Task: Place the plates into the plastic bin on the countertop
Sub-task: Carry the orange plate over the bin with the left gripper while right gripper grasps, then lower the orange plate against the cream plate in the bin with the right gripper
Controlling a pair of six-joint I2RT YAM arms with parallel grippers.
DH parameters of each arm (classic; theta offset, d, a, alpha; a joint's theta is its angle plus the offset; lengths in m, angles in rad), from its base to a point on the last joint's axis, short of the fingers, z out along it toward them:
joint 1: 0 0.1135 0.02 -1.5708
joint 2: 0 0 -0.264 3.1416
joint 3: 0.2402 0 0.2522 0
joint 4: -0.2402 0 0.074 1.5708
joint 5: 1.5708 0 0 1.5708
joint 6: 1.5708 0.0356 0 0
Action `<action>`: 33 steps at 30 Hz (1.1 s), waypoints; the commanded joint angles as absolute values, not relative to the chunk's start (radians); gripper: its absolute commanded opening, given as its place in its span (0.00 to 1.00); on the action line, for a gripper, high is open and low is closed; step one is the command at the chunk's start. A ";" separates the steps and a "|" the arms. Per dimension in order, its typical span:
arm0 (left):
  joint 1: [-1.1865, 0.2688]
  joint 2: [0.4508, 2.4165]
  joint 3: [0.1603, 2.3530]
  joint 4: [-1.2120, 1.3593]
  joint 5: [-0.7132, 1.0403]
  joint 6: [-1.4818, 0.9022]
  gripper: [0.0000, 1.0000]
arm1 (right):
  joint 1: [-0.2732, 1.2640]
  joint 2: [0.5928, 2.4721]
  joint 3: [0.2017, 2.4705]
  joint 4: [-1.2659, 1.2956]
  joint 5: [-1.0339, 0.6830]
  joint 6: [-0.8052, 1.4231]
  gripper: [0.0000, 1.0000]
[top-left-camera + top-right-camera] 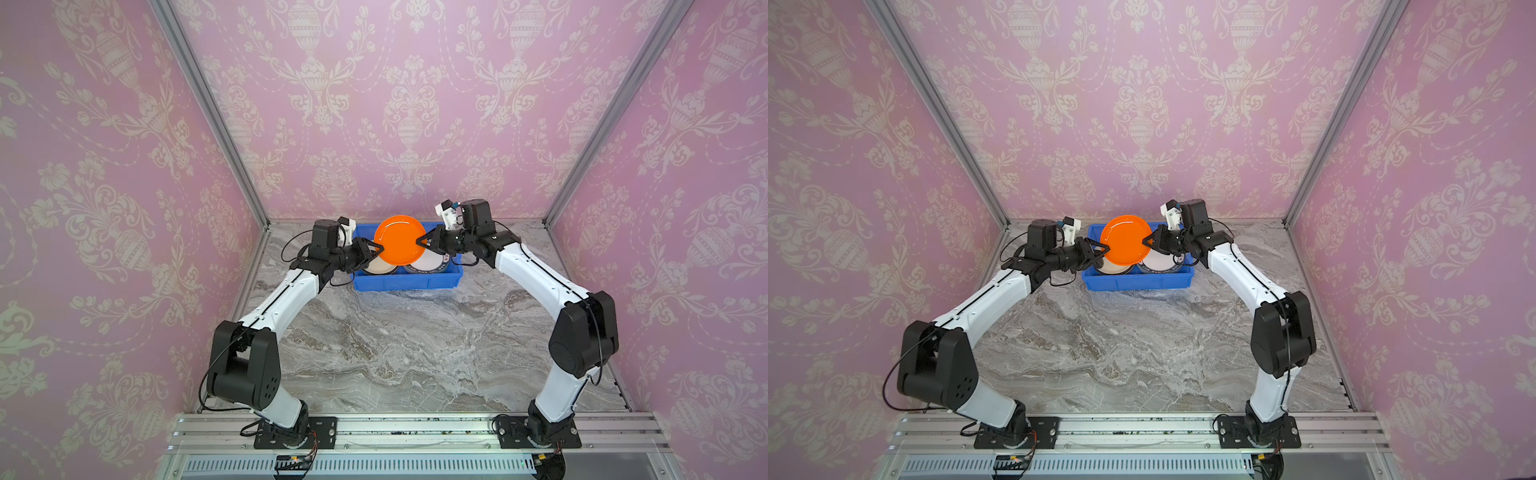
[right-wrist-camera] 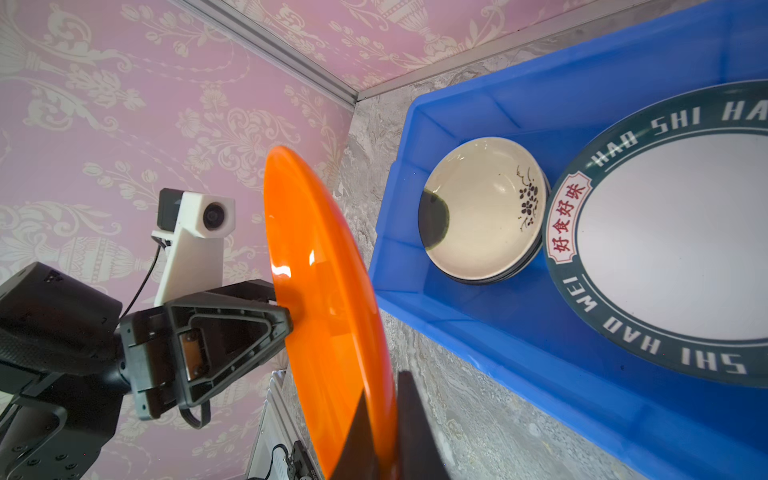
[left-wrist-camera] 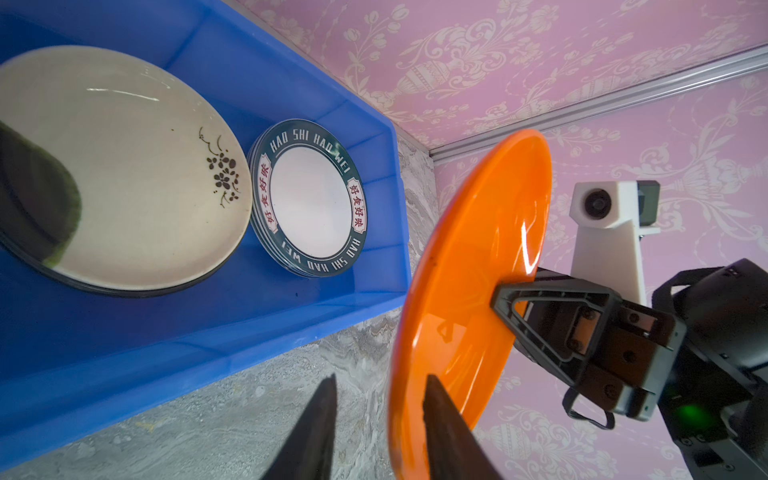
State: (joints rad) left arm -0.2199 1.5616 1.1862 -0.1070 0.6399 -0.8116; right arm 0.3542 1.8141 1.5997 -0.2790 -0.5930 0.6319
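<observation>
Two black claws met one glossy orange plate (image 1: 399, 239) from opposite sides, above the plastic bin (image 1: 407, 285). On the left, the left gripper (image 1: 376, 248) stood partly open, its tapered fingers (image 3: 320, 428) straddling the plate's thin rim. In the left wrist view one finger lay close against the hollow face and the other stood off from the back, so it had no hold. The plate, a smooth round disc with a bright sheen, hung tilted in the air, clear of what lay in the bin. On the right, the right gripper (image 1: 420, 242) was pinched tight on the opposite rim and carried the plate.

The bin was a shallow rectangular tub of bright blue moulded plastic with a lipped rim. It sat on the grey, veined marble-look countertop (image 1: 395, 353) near the back wall. Inside on the left, a cream plate (image 3: 145, 166) with a dark flower sprig and a dark green patch topped a dark-rimmed stack. Just beside it on the right, a white plate (image 3: 311, 199) with a teal rim lettered "HAO SHI HAO WEI" topped a stack with like rims.
</observation>
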 commanded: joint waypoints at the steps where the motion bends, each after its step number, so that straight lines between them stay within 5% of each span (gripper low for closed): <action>1: -0.217 1.539 1.166 -0.211 0.560 -0.712 0.99 | 0.347 1.873 1.702 -0.295 -0.582 0.647 0.00; 15: -0.156 1.425 1.070 -0.191 0.500 -0.693 0.99 | 0.355 2.321 2.069 -0.302 -0.569 0.786 0.00; 33: -0.132 1.420 1.047 -0.197 0.509 -0.680 0.99 | 0.418 2.581 2.376 -0.474 -0.534 0.809 0.00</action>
